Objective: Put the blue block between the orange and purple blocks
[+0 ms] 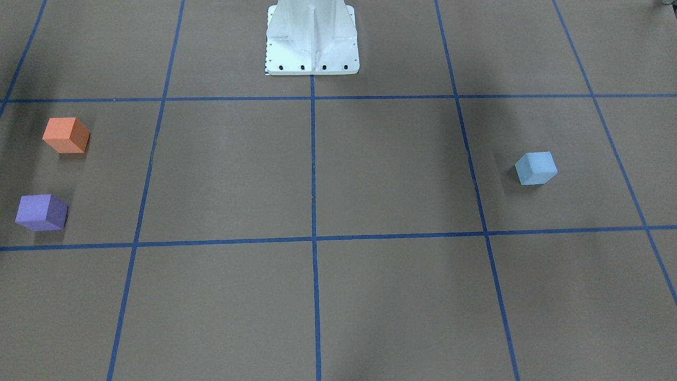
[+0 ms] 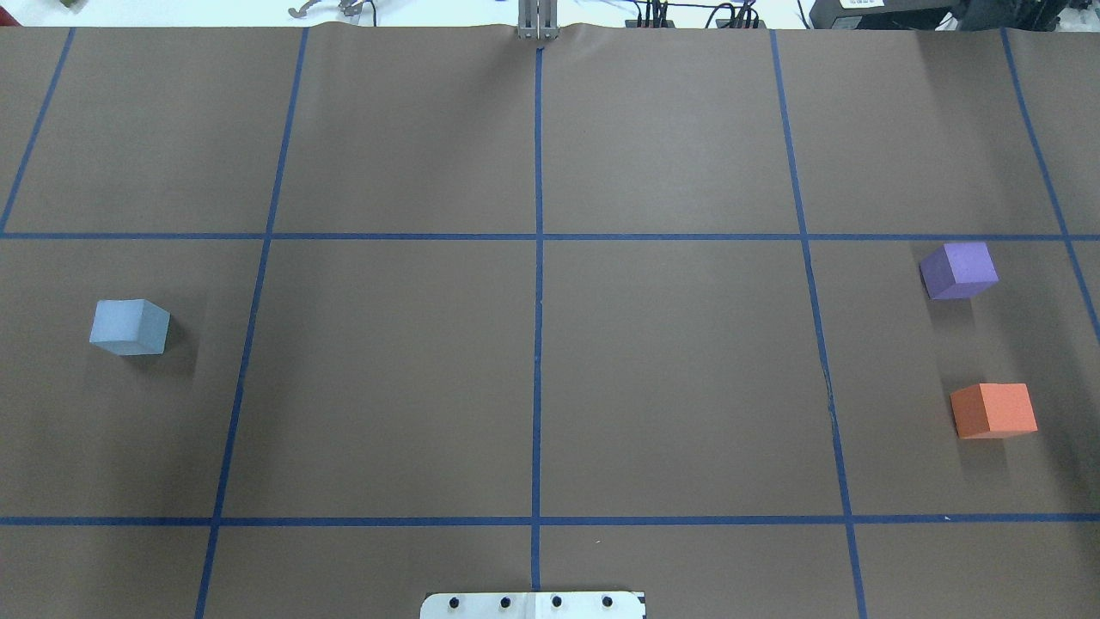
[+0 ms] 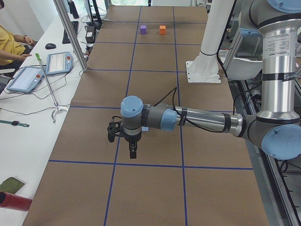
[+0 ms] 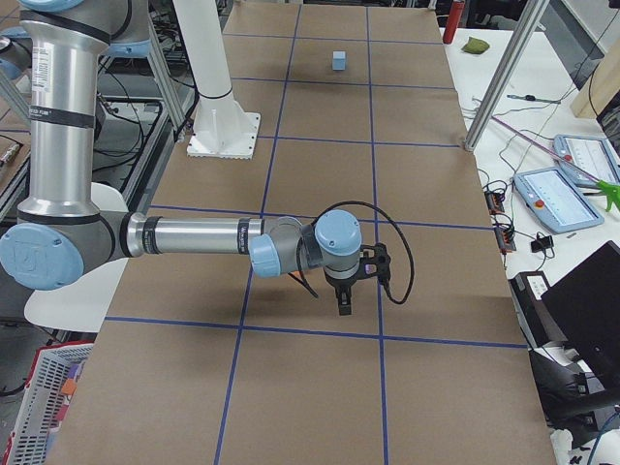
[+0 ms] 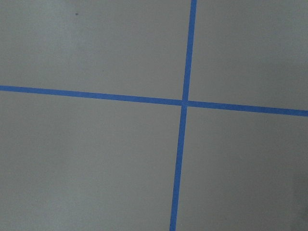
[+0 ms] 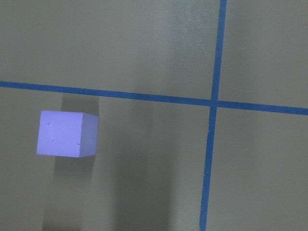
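Note:
The pale blue block (image 1: pixel 536 168) (image 2: pixel 129 327) (image 4: pixel 339 60) sits alone on the robot's left side of the brown table. On the robot's right side stand the orange block (image 1: pixel 65 135) (image 2: pixel 993 410) (image 3: pixel 162 29) and the purple block (image 1: pixel 41 212) (image 2: pixel 958 270) (image 6: pixel 67 134), a gap of about one cube's width between them. My left gripper (image 3: pixel 133 153) and right gripper (image 4: pixel 343 305) point down above the table and show only in the side views. I cannot tell whether either is open or shut. Neither wrist view shows fingers.
The white pedestal (image 1: pixel 312 42) of the robot stands at the table's robot-side edge. Blue tape lines (image 2: pixel 538 301) divide the brown cover into squares. A side bench holds tablets (image 3: pixel 24 77); a person's arm (image 3: pixel 11 47) rests there. A metal post (image 3: pixel 70 33) rises at the table's edge.

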`<state>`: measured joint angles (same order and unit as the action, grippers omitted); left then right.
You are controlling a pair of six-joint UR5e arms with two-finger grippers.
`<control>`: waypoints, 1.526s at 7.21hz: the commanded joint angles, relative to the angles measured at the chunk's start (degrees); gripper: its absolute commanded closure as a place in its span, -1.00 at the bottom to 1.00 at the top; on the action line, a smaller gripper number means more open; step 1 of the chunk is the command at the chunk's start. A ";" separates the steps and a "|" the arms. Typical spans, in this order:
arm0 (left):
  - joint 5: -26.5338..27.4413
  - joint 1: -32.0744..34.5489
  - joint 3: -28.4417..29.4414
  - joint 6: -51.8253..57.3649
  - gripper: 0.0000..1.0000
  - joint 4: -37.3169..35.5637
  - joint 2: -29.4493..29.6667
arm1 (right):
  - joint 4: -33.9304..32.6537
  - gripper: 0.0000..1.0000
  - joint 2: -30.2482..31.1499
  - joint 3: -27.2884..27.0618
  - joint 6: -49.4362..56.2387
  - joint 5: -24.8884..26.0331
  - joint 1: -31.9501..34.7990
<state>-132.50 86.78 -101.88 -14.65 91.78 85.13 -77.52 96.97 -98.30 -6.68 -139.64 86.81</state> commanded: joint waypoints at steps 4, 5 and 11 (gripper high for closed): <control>-2.23 0.05 -1.91 0.32 -1.00 0.67 -0.84 | 0.00 -1.00 0.24 -0.49 0.00 0.07 0.03; -2.23 0.05 -2.35 0.23 -1.00 0.68 -0.84 | 0.00 -1.00 0.32 -0.57 0.00 -0.02 0.03; -2.32 -0.03 -2.35 0.06 -1.00 0.94 -0.84 | 0.00 -1.00 0.33 -0.57 0.00 -0.02 0.03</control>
<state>-134.63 86.75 -104.13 -14.65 92.56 84.28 -77.52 97.29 -98.80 -6.68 -139.63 86.83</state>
